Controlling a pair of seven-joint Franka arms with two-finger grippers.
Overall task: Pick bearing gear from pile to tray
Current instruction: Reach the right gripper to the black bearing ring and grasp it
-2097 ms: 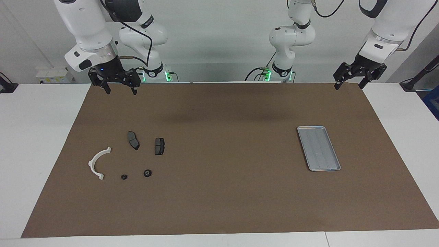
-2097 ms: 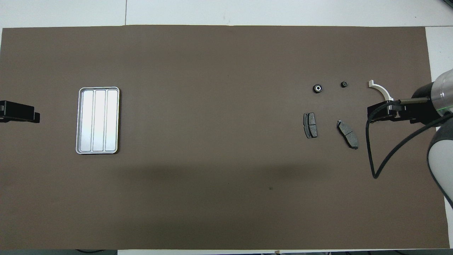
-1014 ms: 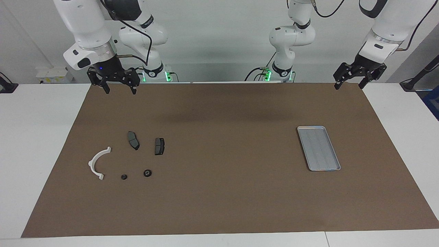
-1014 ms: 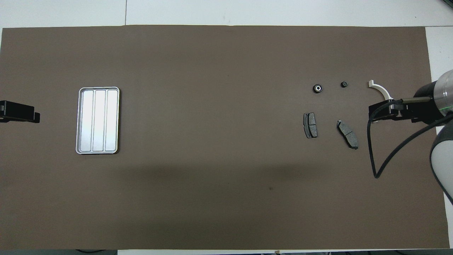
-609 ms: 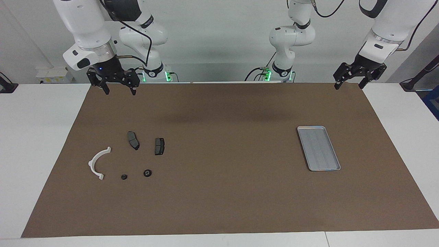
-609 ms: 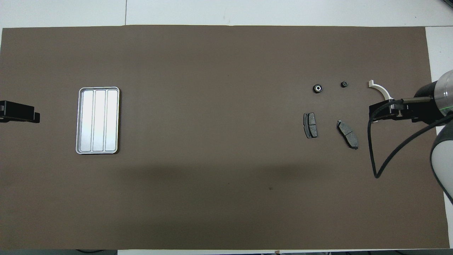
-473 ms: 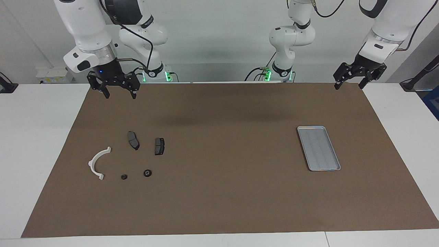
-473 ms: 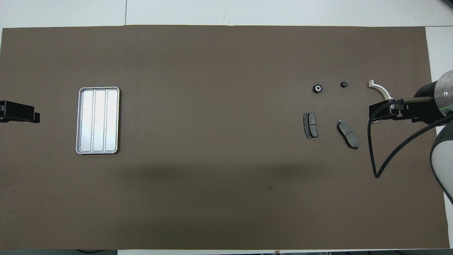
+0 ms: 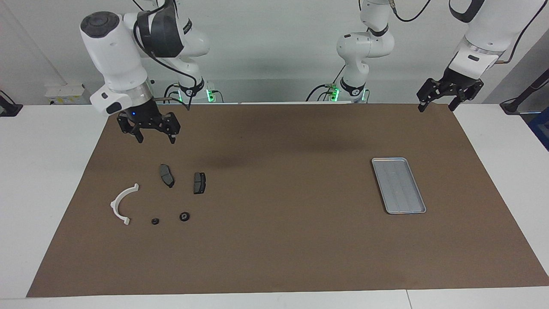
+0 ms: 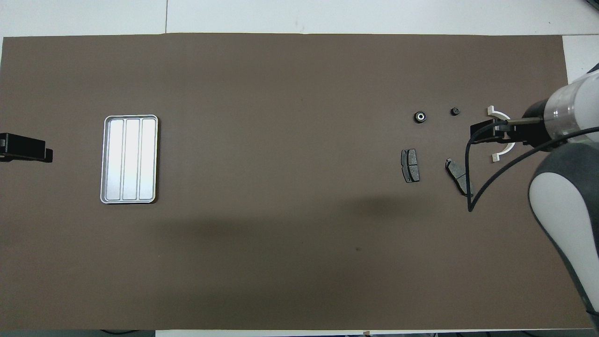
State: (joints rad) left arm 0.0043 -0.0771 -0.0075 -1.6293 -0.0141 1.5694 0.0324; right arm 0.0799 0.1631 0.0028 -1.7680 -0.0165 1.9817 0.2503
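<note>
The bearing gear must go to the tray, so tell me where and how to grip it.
Grip the bearing gear across its round outer rim, coming straight down from above: it lies flat on the mat, clear of the smaller black piece beside it. The right end effector, open over the mat near the pile, seems best placed. The tray sits toward the left arm's end.

Right gripper (image 9: 155,140) up in the air over the mat, fingers apart and pointing down, empty; its arm bent over from the base. Left gripper (image 9: 435,107) raised at its own end, fingers spread, empty; that arm waits.
</note>
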